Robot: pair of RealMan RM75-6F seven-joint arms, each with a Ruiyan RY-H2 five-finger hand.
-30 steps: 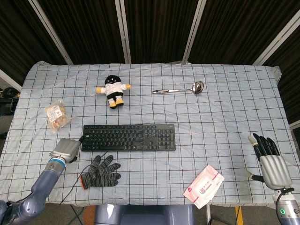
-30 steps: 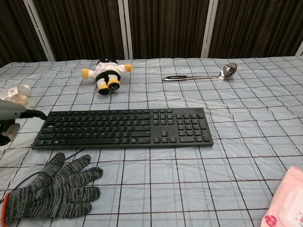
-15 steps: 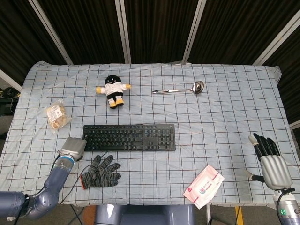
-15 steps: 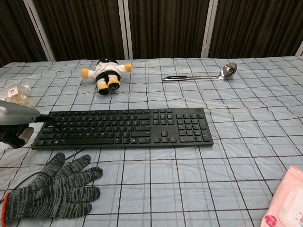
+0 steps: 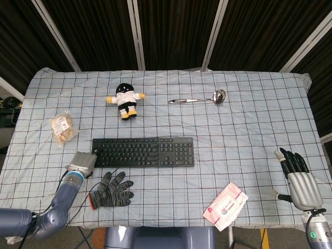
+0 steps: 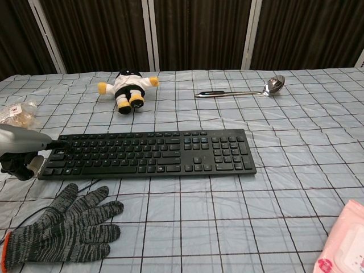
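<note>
Since a second ago you have brought your left hand (image 5: 82,162) in from just beside the flat black computer keyboard (image 5: 143,152) to its left end, where a dark fingertip (image 6: 61,144) now lies on the corner keys; whether the other fingers are curled or spread you cannot tell, because both views show mostly the grey back of the hand. Nothing else has shifted. That keyboard lies across the middle of the blue-checked tablecloth (image 5: 249,119), its legends too small to read. Just in front of it lies the grey-and-black knitted work glove (image 5: 111,191), palm down (its cuff edged in orange), apart from your hand.

Your right hand (image 5: 299,175) hovers at the right edge of the cloth, fingers straight, slightly apart and holding nothing. Near it lies the pink-and-white wet-wipe packet (image 5: 225,205); a round red logo shows, but the print is unreadable. Farther back are the black-and-white plush doll with yellow paws (image 5: 124,98), the long steel ladle (image 5: 198,98) and the clear bag of snacks (image 5: 63,128) with a small unreadable label.
</note>
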